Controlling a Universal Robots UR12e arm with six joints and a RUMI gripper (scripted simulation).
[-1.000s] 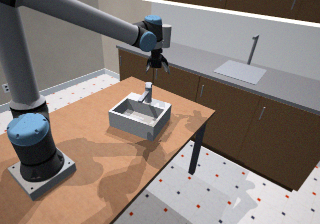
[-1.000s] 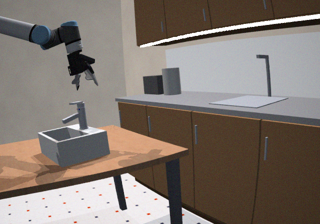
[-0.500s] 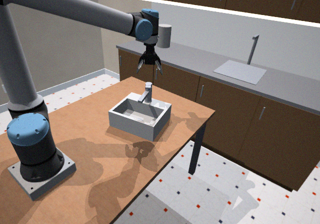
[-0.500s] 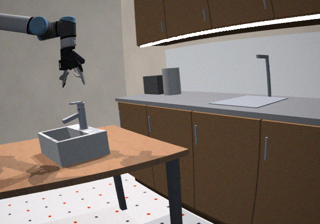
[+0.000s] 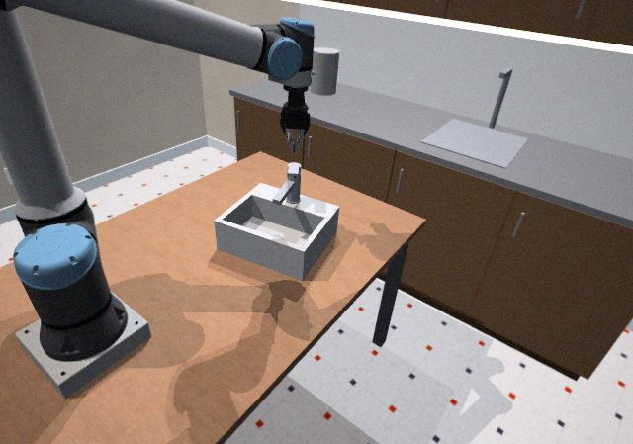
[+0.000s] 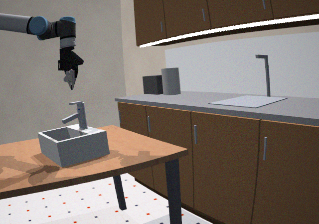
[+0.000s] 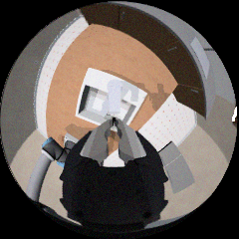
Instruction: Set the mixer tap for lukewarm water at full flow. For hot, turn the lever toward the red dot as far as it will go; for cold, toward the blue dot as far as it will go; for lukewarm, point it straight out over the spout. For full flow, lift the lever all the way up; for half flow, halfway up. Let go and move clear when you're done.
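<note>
The mixer tap (image 5: 293, 191) (image 6: 81, 117) stands on the back rim of the white basin (image 5: 258, 247) (image 6: 83, 148) (image 7: 83, 111). Its lever (image 5: 294, 166) (image 6: 74, 103) (image 7: 115, 95) lies on top, close to level in the exterior view, with its free end on the basin side. In the top view it looks turned somewhat off the line of the spout (image 5: 284, 194) (image 6: 69, 118); the exact angle is hard to tell. A blue dot (image 6: 79, 109) shows below the lever. My gripper (image 5: 294, 149) (image 6: 72, 88) (image 7: 114, 118) is shut and empty, pointing down above the lever with a visible gap.
The basin stands on the wooden table (image 5: 168, 234) (image 6: 144, 144), away from the arm's base (image 5: 137, 334). Behind are the counter (image 5: 378, 117) with a grey cylinder (image 5: 324, 71) (image 6: 171, 81) and a second faucet (image 5: 499, 99) (image 6: 267, 76). Wall cupboards hang above it.
</note>
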